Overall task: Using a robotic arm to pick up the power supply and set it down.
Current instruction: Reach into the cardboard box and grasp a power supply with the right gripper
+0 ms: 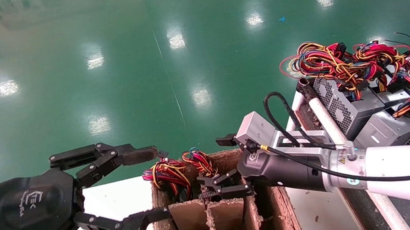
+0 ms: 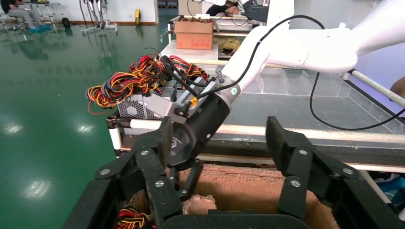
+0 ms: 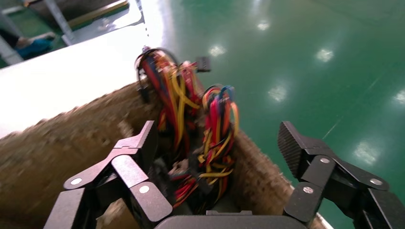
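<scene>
A power supply's red, yellow, black and blue wire bundle (image 1: 171, 174) sticks up from the far compartment of the brown divided cardboard box (image 1: 280, 208); its grey body is hidden inside. My right gripper (image 1: 222, 164) reaches down over that compartment and is open. In the right wrist view the right gripper (image 3: 217, 143) straddles the wires (image 3: 191, 119) and the box's far wall (image 3: 258, 176), one finger inside and one outside. My left gripper (image 1: 150, 184) hovers half open beside the box's left wall, holding nothing. The left wrist view shows the left gripper (image 2: 220, 138) facing the right arm's black palm (image 2: 191, 138).
Several more grey power supplies (image 1: 342, 105) with tangled wires (image 1: 345, 59) are stacked on a rack at the right, behind a white rail (image 1: 326, 118). The box stands on a white table (image 1: 120, 199). Green floor (image 1: 180, 54) lies beyond the table's far edge.
</scene>
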